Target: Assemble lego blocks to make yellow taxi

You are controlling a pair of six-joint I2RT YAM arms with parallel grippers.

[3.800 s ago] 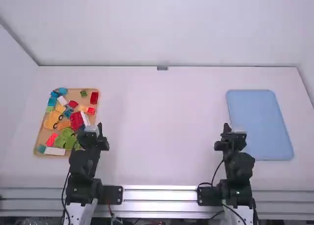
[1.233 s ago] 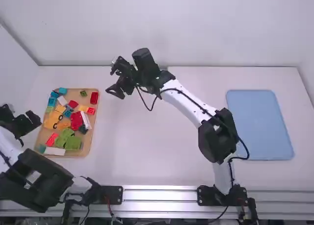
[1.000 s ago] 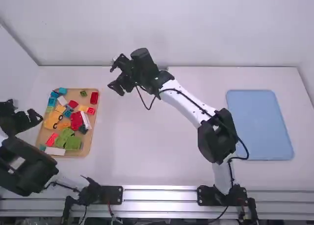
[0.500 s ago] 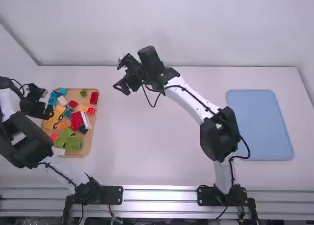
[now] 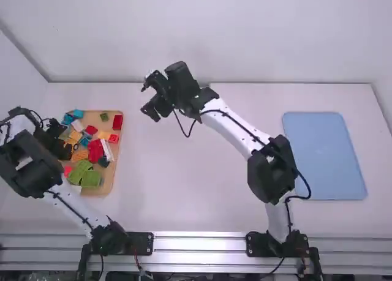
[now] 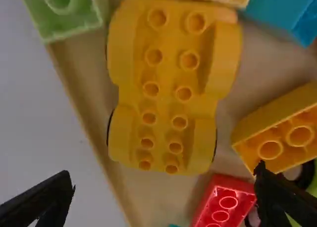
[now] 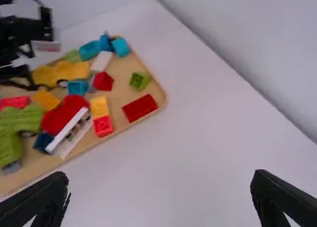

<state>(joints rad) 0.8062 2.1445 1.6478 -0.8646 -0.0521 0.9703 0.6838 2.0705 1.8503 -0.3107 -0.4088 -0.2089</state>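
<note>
Nothing joined yet, by the look of it — yellow wheeled chassis [image 6: 166, 96] loose in tan tray [image 5: 110, 174], yellow brick [image 6: 278, 130] beside it. Left gripper [image 6: 165, 181] over chassis, fingers apart; right gripper [image 7: 160, 179] likewise parted. Whole build remains.

Yellow base [image 6: 166, 98] partly hidden by left jaws [image 5: 65, 141] in high view, red block [image 6: 225, 202] cut off in left wrist view
</note>
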